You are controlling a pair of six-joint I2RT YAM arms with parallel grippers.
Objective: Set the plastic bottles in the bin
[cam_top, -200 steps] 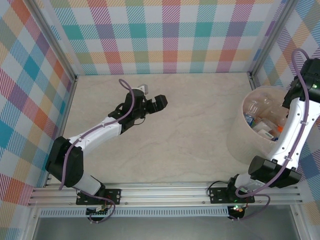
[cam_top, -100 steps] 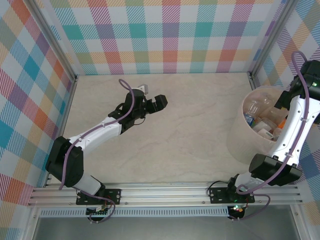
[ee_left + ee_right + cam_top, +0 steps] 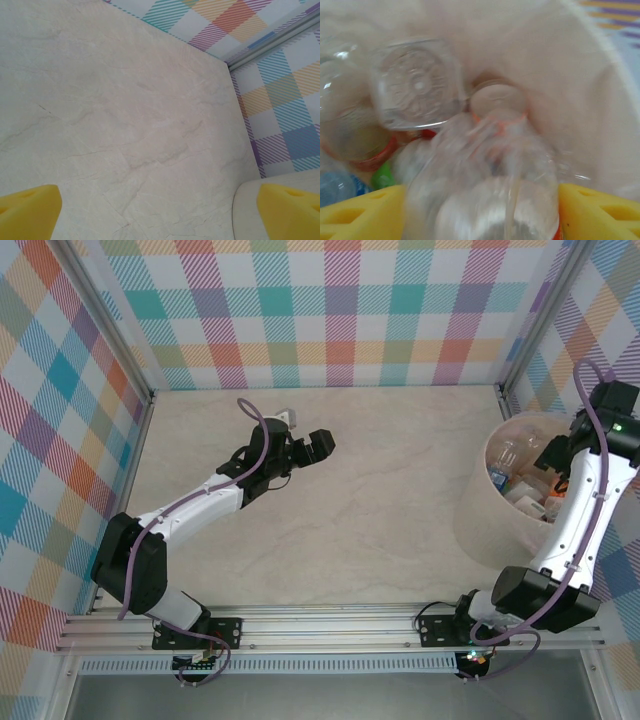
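Large round pale pink translucent plastic bin sits at the right edge of the pale marbled table, clear plastic bottles piled inside. Right gripper hangs over it to drop, yellow fingers apart around a blurred clear bottle; gripped or released, cannot tell. Left gripper mid-table, spread wide, empty, out of the way. Plaid walls behind; nothing blocks.

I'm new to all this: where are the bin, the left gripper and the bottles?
bin (image 3: 472,525), top external view, its outer wall.
left gripper (image 3: 306,435), top external view, midway between its fingertips.
plastic bottles (image 3: 417,82), right wrist view, one clear bottle's base.
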